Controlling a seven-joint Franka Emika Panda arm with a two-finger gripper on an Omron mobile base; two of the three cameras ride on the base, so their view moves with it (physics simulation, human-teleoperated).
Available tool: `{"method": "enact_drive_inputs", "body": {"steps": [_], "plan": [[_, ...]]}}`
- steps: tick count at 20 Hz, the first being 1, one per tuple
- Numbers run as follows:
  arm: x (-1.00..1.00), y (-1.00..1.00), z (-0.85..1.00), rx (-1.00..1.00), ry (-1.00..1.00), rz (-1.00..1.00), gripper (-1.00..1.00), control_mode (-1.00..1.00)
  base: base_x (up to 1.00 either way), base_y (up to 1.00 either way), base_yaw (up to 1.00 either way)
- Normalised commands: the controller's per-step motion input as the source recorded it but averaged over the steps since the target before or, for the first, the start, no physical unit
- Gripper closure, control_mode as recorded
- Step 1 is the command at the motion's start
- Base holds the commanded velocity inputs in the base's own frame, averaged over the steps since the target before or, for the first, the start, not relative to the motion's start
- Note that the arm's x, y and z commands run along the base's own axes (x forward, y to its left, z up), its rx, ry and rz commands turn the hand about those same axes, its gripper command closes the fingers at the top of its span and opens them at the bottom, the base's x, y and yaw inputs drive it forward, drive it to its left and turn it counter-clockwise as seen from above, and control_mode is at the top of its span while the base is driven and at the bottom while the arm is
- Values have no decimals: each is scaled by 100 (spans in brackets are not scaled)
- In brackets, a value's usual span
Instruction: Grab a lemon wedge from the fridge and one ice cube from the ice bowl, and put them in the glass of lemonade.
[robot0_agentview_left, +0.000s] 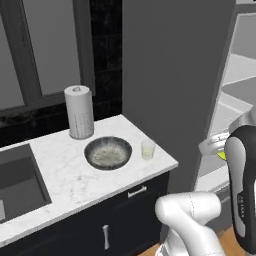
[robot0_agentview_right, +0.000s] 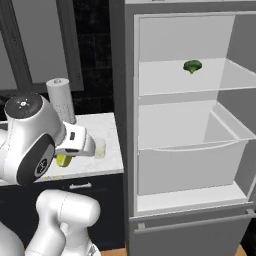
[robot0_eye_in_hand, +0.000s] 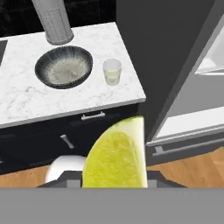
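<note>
- Right now the hand (robot0_agentview_right: 64, 159) is clamped on the lemon wedge (robot0_eye_in_hand: 116, 155); it hangs in the air off the front edge of the surface (robot0_agentview_left: 75, 175), beside the open fridge (robot0_agentview_right: 190, 150)
- Further out on the marble surface sits the glass of lemonade (robot0_agentview_left: 148, 149); just beside it, not touching, the ice bowl (robot0_agentview_left: 108, 152)
- Behind the bowl stands a paper towel roll (robot0_agentview_left: 79, 112); a sink (robot0_agentview_left: 17, 185) lies at the far end
- Inside the fridge, a broccoli floret (robot0_agentview_right: 192, 66) rests on the upper shelf
</note>
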Motion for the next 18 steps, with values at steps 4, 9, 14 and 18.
{"method": "enact_drive_inputs", "body": {"steps": [4,9,14,18], "plan": [[0,0,0,0,0,0,100,100,70,51,-8],[0,0,0,0,0,0,100,100,43,54,-16],[23,35,-7,-5,13,-11,100,-100,13,23,-8],[53,68,-9,-12,24,-15,100,-100,0,0,0]]}}
